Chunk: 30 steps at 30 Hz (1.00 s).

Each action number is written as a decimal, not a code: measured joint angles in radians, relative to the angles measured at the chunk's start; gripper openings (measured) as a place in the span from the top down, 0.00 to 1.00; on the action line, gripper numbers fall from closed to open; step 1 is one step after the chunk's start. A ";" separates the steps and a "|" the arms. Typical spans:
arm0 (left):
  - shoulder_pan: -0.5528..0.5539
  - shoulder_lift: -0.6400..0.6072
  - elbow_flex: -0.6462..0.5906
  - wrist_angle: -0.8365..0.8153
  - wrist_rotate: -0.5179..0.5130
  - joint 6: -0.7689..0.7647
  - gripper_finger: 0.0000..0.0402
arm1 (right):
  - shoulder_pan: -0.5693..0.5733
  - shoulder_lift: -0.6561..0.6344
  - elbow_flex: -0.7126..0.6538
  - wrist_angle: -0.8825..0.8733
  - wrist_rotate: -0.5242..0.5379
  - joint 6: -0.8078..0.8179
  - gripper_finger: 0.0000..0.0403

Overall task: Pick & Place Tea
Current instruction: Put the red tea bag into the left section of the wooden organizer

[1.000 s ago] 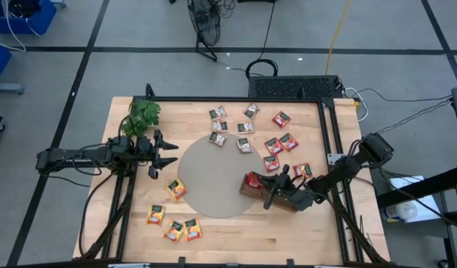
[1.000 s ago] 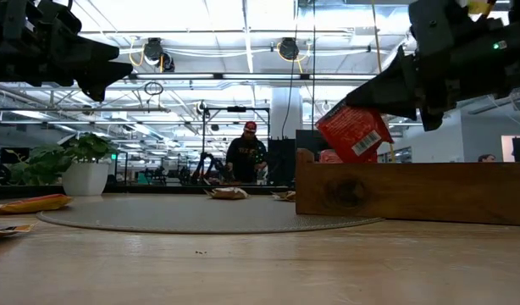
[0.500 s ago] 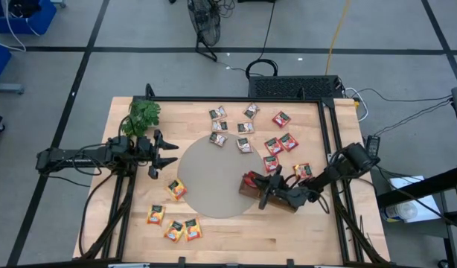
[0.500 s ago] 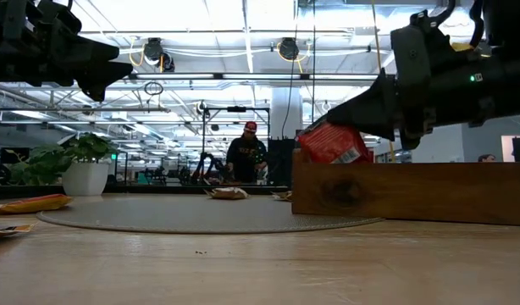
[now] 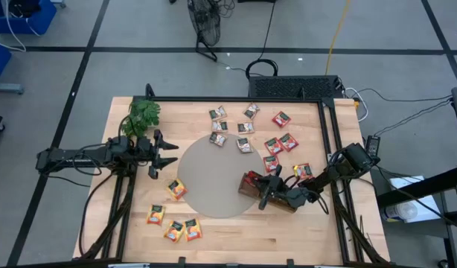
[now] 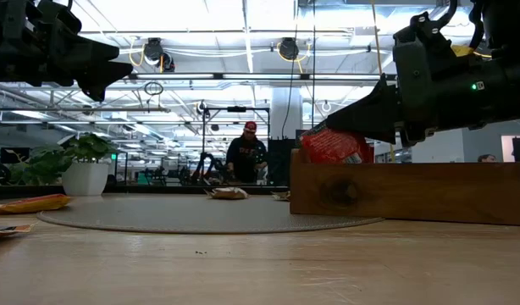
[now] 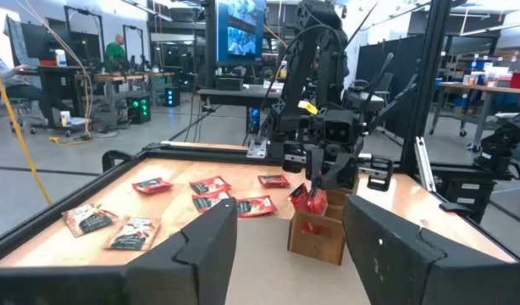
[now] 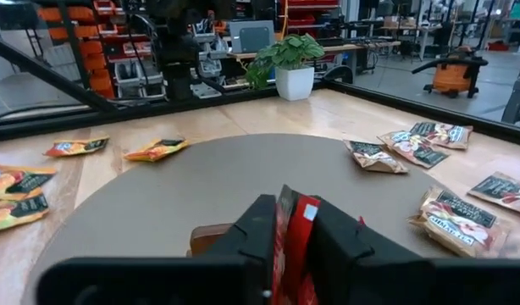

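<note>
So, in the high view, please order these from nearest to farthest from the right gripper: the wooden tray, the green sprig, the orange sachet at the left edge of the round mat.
1. The wooden tray: directly under the right gripper, on the mat's right edge.
2. The orange sachet: across the mat, at its left edge.
3. The green sprig: the table's far left corner, behind the left gripper.
</note>
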 joint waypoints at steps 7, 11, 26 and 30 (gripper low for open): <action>0.000 0.000 0.000 0.000 0.000 0.000 0.47 | 0.000 0.000 0.000 0.048 0.001 -0.082 0.69; 0.000 0.000 0.000 0.000 0.000 0.000 0.47 | 0.000 0.000 0.000 0.100 0.001 -0.188 0.64; 0.000 0.000 0.000 0.000 0.000 0.000 0.47 | -0.069 -0.498 0.157 -0.971 -0.264 0.012 0.62; 0.000 0.000 0.000 0.000 0.000 0.000 0.47 | -0.210 -0.570 0.343 -1.480 -0.601 0.241 0.61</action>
